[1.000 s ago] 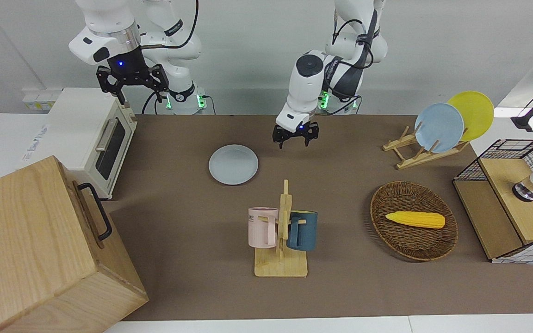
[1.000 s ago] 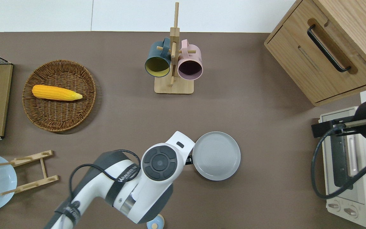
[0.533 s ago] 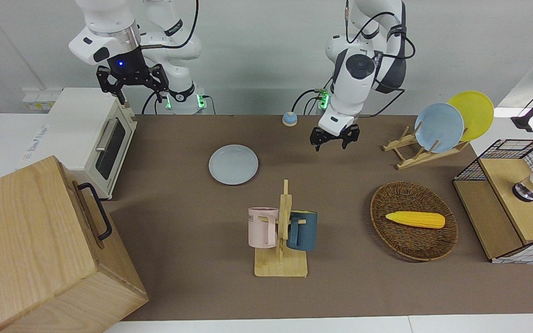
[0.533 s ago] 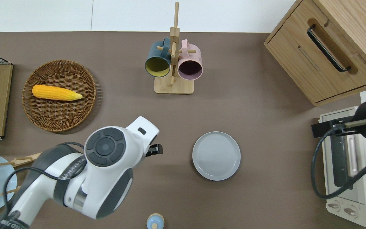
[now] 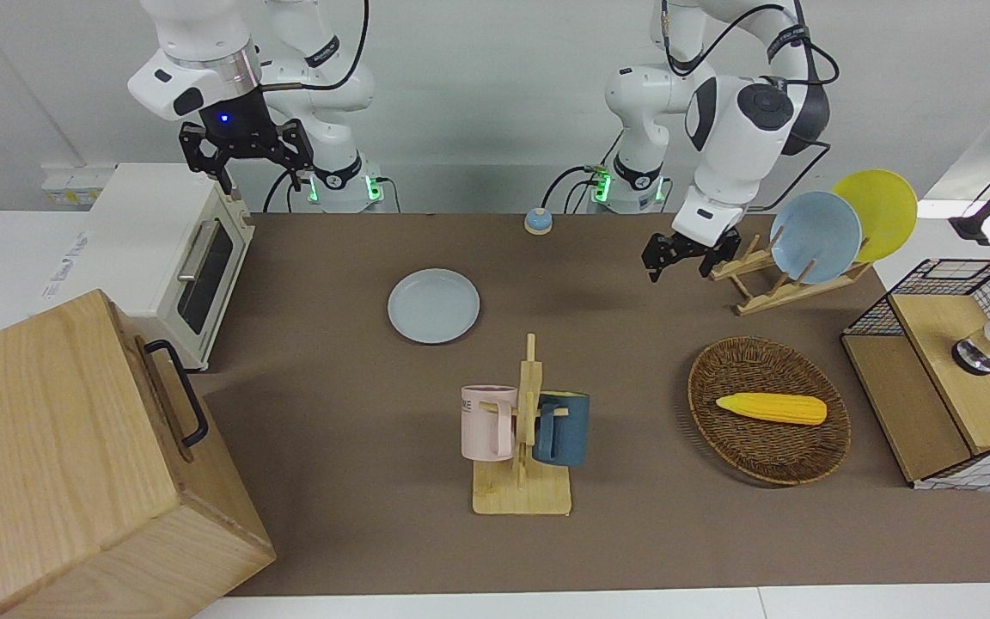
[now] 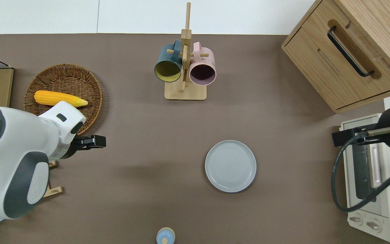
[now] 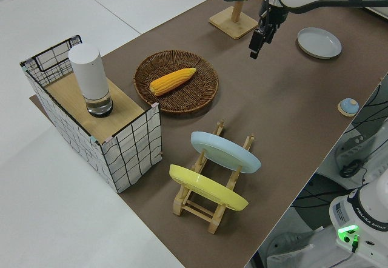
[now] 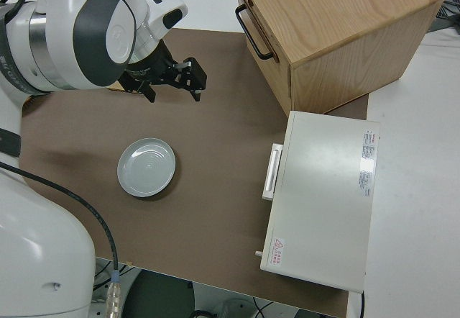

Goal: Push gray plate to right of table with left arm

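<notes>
The gray plate (image 5: 433,306) lies flat on the table (image 5: 632,533), centre-left in the front view, lower centre overhead. The left gripper (image 5: 689,255), fingers apart and empty, hangs well away from it at the upper right of the front view, beside the plate rack (image 5: 761,284). The right arm is parked.

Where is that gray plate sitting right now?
The gray plate lies flat on the table, nearer to the robots than the mug rack, toward the right arm's end near the toaster oven.
</notes>
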Robot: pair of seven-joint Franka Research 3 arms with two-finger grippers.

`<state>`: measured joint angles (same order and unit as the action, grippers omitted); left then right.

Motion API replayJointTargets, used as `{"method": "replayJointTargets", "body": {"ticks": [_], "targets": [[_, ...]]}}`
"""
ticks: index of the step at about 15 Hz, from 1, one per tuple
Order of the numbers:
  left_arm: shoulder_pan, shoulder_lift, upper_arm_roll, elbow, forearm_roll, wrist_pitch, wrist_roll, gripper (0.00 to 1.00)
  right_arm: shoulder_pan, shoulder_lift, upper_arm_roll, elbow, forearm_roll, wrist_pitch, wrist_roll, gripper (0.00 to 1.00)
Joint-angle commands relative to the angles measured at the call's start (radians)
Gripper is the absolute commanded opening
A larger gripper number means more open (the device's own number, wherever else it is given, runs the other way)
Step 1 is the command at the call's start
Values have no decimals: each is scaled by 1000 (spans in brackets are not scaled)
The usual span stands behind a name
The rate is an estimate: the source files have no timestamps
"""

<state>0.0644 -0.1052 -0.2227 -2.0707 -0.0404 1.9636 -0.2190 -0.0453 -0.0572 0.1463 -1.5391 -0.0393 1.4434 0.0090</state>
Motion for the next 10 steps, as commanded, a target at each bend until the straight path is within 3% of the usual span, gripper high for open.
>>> {"method": "replayJointTargets", "body": {"ticks": [1, 5, 10], "targets": [[8, -10, 49, 99, 17, -100, 35, 993, -7, -7, 1, -4, 2, -1, -20, 996], [8, -10, 144, 167, 19, -173, 128, 991, -7, -7, 1, -4, 2, -1, -20, 996], [8, -11, 148, 173, 19, -189, 121, 993, -7, -7, 1, -4, 2, -1, -20, 996]]}}
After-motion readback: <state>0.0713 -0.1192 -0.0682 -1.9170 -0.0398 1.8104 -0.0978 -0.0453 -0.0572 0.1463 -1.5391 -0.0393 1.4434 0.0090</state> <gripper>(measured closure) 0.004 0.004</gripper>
